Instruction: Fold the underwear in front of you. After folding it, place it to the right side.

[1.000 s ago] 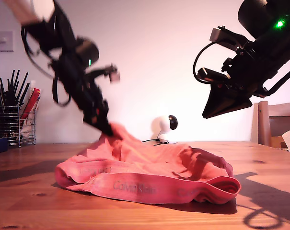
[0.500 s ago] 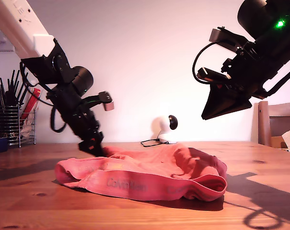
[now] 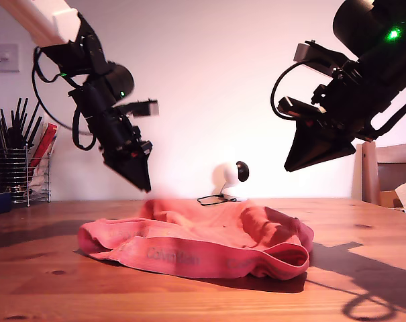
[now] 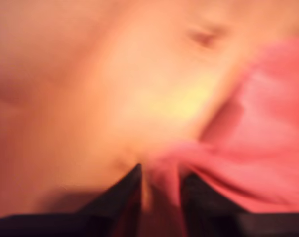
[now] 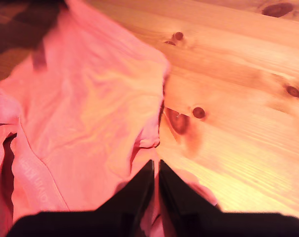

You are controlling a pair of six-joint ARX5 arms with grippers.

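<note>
My first gripper (image 3: 142,180), jaws slightly parted, and closed second gripper (image 3: 303,157) hover empty above the rumpled underwear (image 3: 203,241), poised to regrasp

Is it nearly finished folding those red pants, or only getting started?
Early days, I'd say. Done: little; the underwear lies rumpled and loosely doubled on the table, not neatly folded. In hand: nothing; my first gripper hangs just above the cloth, my second gripper high over its other end, both empty. Left: fold it flat, then set it aside.
</note>
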